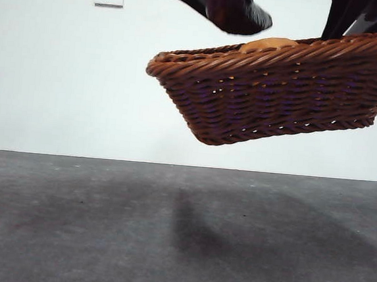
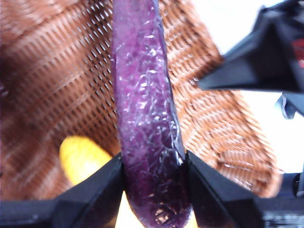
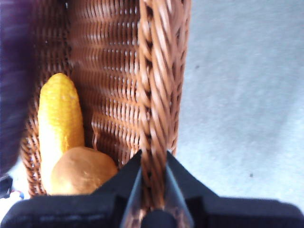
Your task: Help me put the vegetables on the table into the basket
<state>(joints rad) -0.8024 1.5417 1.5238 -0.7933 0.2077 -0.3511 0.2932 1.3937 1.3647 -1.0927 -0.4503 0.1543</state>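
Front view, basket lifted off grey table, right tool pinching its rim, left tool clamping eggplant, white wall

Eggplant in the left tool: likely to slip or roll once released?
The eggplant looks glossy, so it may be slippery in the left tool. Its rounded, slim body would probably roll. The basket hangs tilted from the right tool, so it may slide downhill inside.

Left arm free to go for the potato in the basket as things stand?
Probably not: the left gripper is shut on the eggplant, which hangs over the lifted basket; the potato lies inside.
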